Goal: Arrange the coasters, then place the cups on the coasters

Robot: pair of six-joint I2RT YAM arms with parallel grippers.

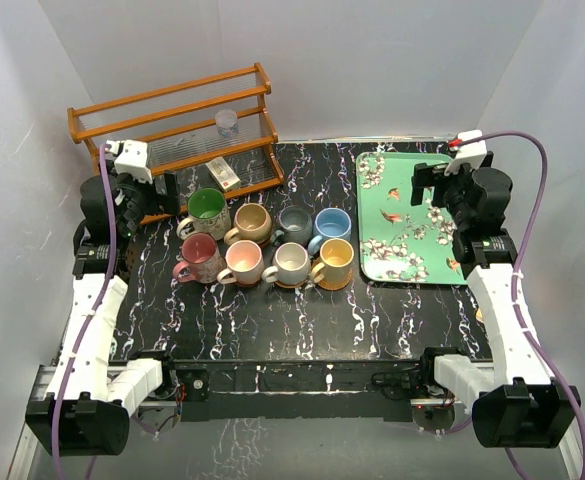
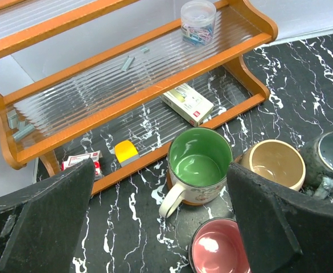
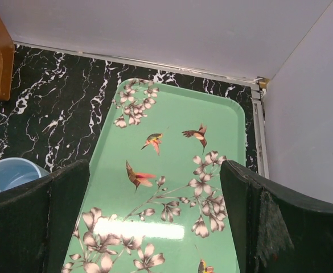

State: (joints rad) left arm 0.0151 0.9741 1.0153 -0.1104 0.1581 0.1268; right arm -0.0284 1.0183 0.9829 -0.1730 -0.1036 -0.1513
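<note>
Mugs [image 1: 252, 222] sit in two rows; we see a coaster [image 1: 334, 284] under the yellow mug [image 1: 334, 258]. Left gripper [image 1: 165, 192] hangs released by the rack [image 2: 261, 21], right gripper [image 1: 432, 185] released over the tray [image 1: 402, 250].

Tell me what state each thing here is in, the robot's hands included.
left hand: open, holding nothing
right hand: open, holding nothing
green mug: upright, empty
tan mug: upright, empty
grey-blue mug: upright, empty
blue mug: upright, empty
maroon mug: upright, empty
pink mug: upright, empty
cream mug: upright, empty
yellow mug: upright, empty, on a coaster
tray: lying flat on the table
clear cup: upright on the rack
</note>
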